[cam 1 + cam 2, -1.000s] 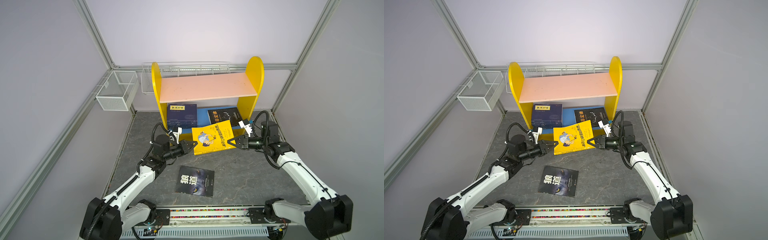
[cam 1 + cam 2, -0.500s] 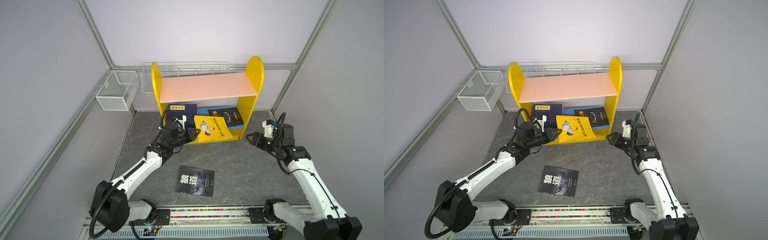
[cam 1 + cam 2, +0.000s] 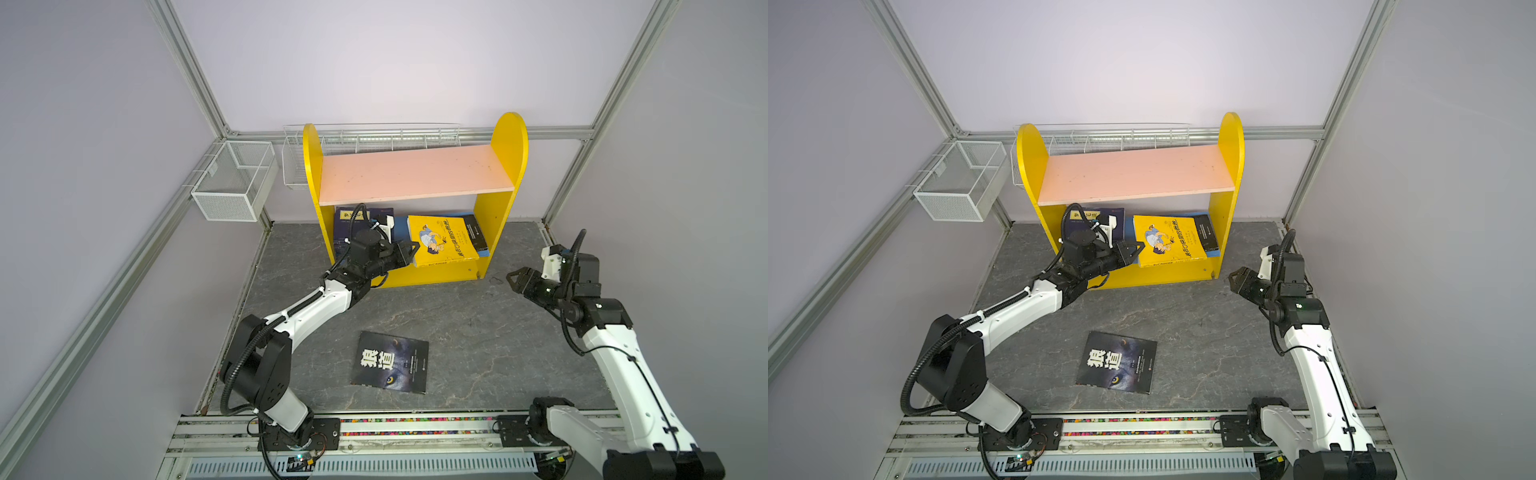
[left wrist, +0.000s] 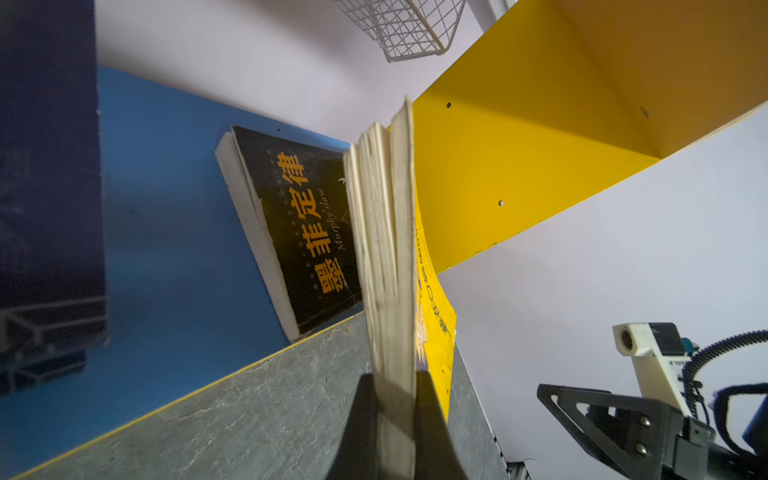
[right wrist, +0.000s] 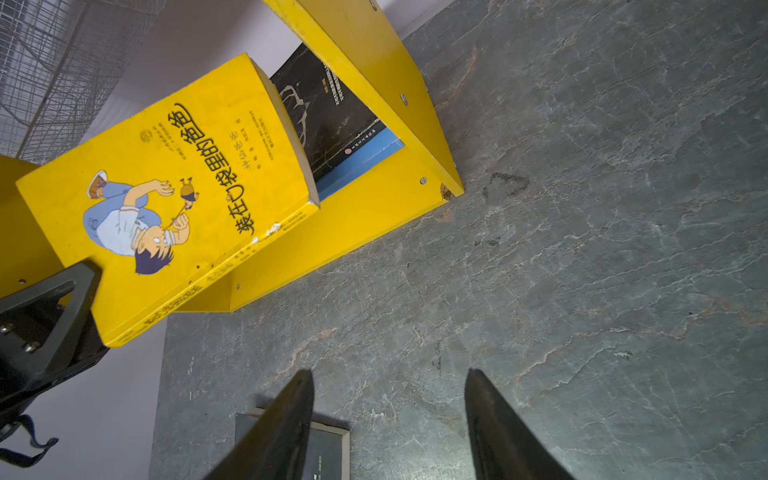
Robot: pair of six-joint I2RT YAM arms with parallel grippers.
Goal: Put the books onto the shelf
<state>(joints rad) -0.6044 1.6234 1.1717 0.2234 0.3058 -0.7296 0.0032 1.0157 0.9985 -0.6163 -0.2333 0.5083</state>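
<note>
Left wrist view: the left end effector [image 4: 392, 415] is clamped narrow on the page edge of the yellow book [image 4: 386, 249], at one near corner. From the grip, the book runs straight away from the fingers into the lower tier of the shelf [image 3: 415, 174], toward the right side panel [image 4: 519, 158]. Its far part lies over the black book [image 4: 299, 232], which sits flat on the blue lower board [image 4: 166, 208].

In both top views the yellow book is cover up and tilted, spine edge toward the shelf's front lip. It looks to overhang that lip slightly; I cannot tell whether it rests on it. The navy books [image 3: 345, 216] occupy the left of the same tier, partly hidden behind the left arm.

Right end effector [image 3: 513, 280]: jaws wide, empty, over the tabletop [image 3: 457, 324] just off the shelf's right front corner, well apart from the yellow book.

Wolf-eye book [image 3: 390, 361]: flat on the tabletop, cover up, near the front, between the two arms. Not yet shelved.

Judgement: the step in hand is seating the yellow book.
- Key relation: the book's length points from the left end effector rightward and inward. A push along that line should slide it deeper over the black book.
- Risk: if it is released too soon, the overhanging edge may tip it back out.
- The left arm is the only one in contact.
- For the wolf-eye book, the right end effector is the free one. Its wrist camera catches a dark cover corner, probably this book, so it is the likelier candidate.
</note>
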